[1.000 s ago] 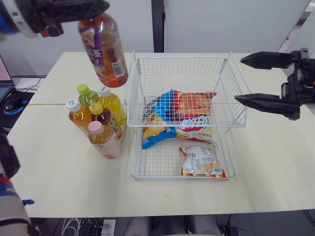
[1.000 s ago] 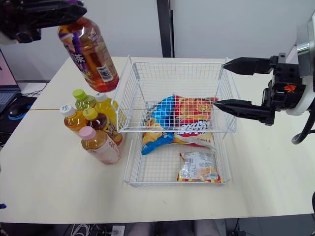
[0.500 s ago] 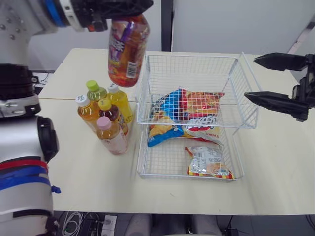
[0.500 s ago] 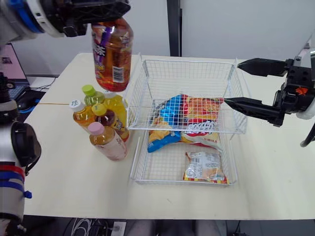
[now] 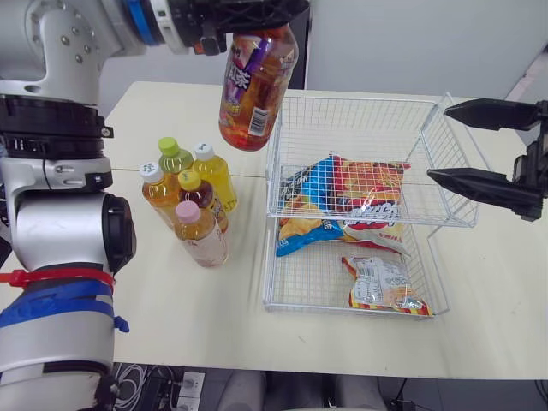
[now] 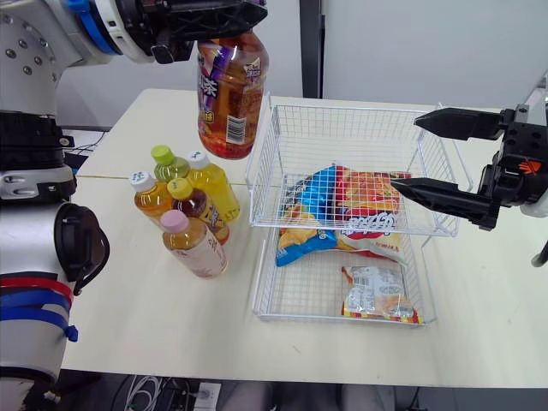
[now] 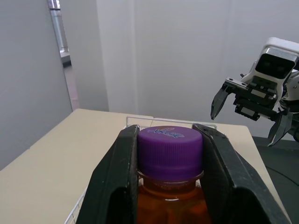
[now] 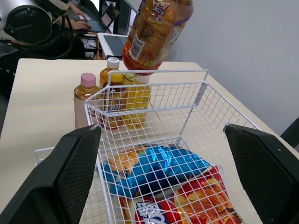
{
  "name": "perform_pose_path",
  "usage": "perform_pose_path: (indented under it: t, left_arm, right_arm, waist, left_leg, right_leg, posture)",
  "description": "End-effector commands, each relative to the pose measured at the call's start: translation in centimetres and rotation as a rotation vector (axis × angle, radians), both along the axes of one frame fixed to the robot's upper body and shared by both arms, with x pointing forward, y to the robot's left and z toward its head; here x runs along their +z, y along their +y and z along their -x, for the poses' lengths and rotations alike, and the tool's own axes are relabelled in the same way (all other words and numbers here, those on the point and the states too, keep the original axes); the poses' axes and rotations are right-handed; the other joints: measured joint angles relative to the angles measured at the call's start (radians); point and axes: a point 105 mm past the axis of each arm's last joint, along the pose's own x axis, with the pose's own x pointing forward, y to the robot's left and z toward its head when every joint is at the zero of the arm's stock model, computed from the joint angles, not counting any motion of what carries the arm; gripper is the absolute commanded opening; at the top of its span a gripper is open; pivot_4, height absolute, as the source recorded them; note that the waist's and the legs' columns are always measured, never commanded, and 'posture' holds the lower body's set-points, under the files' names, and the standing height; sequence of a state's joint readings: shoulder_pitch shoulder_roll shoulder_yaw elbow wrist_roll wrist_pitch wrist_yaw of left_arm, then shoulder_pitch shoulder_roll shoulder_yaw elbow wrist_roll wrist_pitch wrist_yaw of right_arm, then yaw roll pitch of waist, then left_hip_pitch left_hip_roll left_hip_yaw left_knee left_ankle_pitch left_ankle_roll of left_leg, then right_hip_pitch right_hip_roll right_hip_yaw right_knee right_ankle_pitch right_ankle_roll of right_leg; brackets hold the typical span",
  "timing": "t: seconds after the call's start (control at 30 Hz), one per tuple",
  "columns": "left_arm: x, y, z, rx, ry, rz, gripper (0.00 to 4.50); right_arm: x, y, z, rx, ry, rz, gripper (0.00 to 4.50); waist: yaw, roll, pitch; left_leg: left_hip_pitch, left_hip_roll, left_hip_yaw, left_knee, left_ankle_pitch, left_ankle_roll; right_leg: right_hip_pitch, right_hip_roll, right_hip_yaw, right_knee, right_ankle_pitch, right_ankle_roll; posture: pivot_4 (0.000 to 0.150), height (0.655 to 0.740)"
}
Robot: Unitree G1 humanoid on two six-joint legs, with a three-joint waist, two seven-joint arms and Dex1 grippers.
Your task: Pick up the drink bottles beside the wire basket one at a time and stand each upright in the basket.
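Observation:
My left gripper (image 5: 261,21) is shut on the purple cap (image 7: 170,148) of an amber tea bottle (image 5: 255,90). The bottle hangs nearly upright in the air, just outside the left rim of the white wire basket (image 5: 360,101). Several more drink bottles (image 5: 188,197) with green, white, yellow and pink caps stand clustered on the table left of the basket. My right gripper (image 5: 438,141) is open at the basket's right side, level with its upper rim, with nothing between its fingers.
A colourful crisp bag (image 5: 351,193) and a small snack packet (image 5: 381,282) lie in the basket. The beige table (image 5: 171,325) has free surface in front of the bottles. In the right wrist view a person sits at a laptop (image 8: 114,44) beyond the table.
My left arm has carried the tea bottle right, from above the bottle cluster to the basket's left rim, and the bottle now hangs straighter. The camera has shifted. The right gripper stays open.

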State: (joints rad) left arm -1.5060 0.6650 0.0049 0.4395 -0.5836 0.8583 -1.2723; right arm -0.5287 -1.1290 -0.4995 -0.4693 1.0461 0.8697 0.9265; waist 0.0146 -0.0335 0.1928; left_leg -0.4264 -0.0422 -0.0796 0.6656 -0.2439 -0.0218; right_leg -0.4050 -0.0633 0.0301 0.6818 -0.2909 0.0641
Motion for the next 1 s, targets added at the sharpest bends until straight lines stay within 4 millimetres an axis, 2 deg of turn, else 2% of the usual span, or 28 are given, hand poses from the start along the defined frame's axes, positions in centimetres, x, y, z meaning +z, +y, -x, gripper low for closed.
perform_pose_path:
  t: [0.03,0.17,0.33,0.63,0.83,1.0]
  left_arm:
    - [1.8,0.2,1.5,-0.027,-0.093,0.010,1.36]
    - [2.0,1.3,1.7,0.012,-0.105,0.002,1.36]
    - [2.3,3.7,2.1,0.094,-0.108,0.004,1.36]
    - [3.3,7.3,3.9,0.171,-0.104,0.116,1.36]
    - [2.3,10.0,4.2,0.282,-0.078,0.154,1.36]
    - [1.2,14.1,5.9,0.456,-0.088,0.191,1.36]
  right_arm:
    - [1.1,0.0,0.7,-0.005,-0.054,0.008,4.50]
    - [1.1,0.2,0.7,0.007,-0.049,0.008,4.50]
    - [0.8,0.5,0.5,0.022,-0.036,0.004,4.50]
    - [0.8,1.1,0.2,0.064,-0.028,0.004,4.50]
    - [0.7,2.3,0.4,0.128,-0.024,0.005,4.50]
    - [0.4,3.6,0.7,0.211,-0.024,-0.007,4.50]
  waist:
    - [-0.004,0.000,0.000]
    - [-0.014,0.000,0.000]
    - [-0.032,0.000,0.000]
    - [-0.048,0.000,0.000]
    - [-0.048,0.000,0.000]
    - [-0.053,0.000,0.000]
  left_leg:
    - [0.000,0.000,0.000,0.000,0.000,0.000]
    - [0.000,0.000,0.000,0.000,0.000,0.000]
    - [0.000,0.001,0.000,-0.001,0.000,0.000]
    - [0.000,0.002,0.001,-0.001,0.000,0.000]
    - [0.001,0.002,0.002,-0.001,0.000,0.000]
    - [0.001,0.002,0.003,-0.001,0.000,0.000]
  right_leg:
    - [0.000,0.000,0.000,0.000,0.000,0.000]
    - [0.000,0.000,0.000,0.000,0.000,0.000]
    - [-0.001,0.001,0.001,0.000,0.000,0.000]
    - [-0.002,0.002,0.002,0.001,0.000,0.000]
    - [-0.002,0.002,0.003,0.003,0.000,0.000]
    - [-0.004,0.001,0.005,0.003,0.000,0.000]
  posture:
    - [0.150,0.7400]
    - [0.150,0.7400]
    - [0.150,0.7400]
    - [0.150,0.7400]
    - [0.150,0.7400]
    - [0.150,0.7400]
